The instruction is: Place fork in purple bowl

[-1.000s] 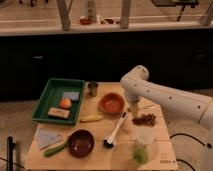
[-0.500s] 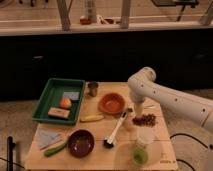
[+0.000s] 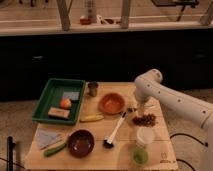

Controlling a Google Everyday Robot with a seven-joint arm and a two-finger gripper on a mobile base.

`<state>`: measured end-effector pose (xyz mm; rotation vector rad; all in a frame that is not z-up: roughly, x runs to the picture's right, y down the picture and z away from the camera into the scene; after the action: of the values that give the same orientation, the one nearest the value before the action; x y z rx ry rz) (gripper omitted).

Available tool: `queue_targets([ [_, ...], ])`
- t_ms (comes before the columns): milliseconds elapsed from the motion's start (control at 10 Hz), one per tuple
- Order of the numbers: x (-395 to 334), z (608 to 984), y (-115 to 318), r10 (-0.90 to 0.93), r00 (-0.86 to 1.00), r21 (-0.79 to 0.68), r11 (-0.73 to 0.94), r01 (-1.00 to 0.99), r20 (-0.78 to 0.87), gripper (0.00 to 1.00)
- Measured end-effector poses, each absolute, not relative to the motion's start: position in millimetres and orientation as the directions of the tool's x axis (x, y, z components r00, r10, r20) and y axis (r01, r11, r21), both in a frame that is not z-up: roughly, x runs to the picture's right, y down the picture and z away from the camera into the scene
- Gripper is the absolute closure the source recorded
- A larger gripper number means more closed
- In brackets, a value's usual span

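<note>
The purple bowl [image 3: 81,142] sits near the table's front left, dark and glossy, with nothing in it that I can see. I cannot pick out the fork anywhere; it is out of sight. My gripper [image 3: 135,109] hangs from the white arm [image 3: 148,82] low over the table, just right of the orange bowl [image 3: 111,103] and above the back edge of the brown pile. It is well to the right of and behind the purple bowl.
A green tray [image 3: 46,97] with an orange fruit and a block stands at the left. A metal cup [image 3: 93,88], a banana [image 3: 92,118], a brown pile [image 3: 145,120], a white cup [image 3: 145,136], a green cup [image 3: 140,156], a blue cloth [image 3: 47,137] and a green vegetable [image 3: 55,149] lie around.
The arm's elbow has swung to the right and the gripper has shifted slightly right, past the orange bowl. The objects on the table have not moved.
</note>
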<state>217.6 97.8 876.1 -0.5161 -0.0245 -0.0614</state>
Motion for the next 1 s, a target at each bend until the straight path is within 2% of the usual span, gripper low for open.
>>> queue_targets([
  [800,236.1,927.0,108.1,0.022,0.996,-0.504,0.863,0.021,0.081,0.2],
  [900,236.1,930.2,108.5,0.026,0.996,-0.506,0.863,0.021,0.086,0.22],
  [1000,235.7,934.2,109.7,0.03,0.995,-0.509,0.861,0.021,0.091,0.28],
])
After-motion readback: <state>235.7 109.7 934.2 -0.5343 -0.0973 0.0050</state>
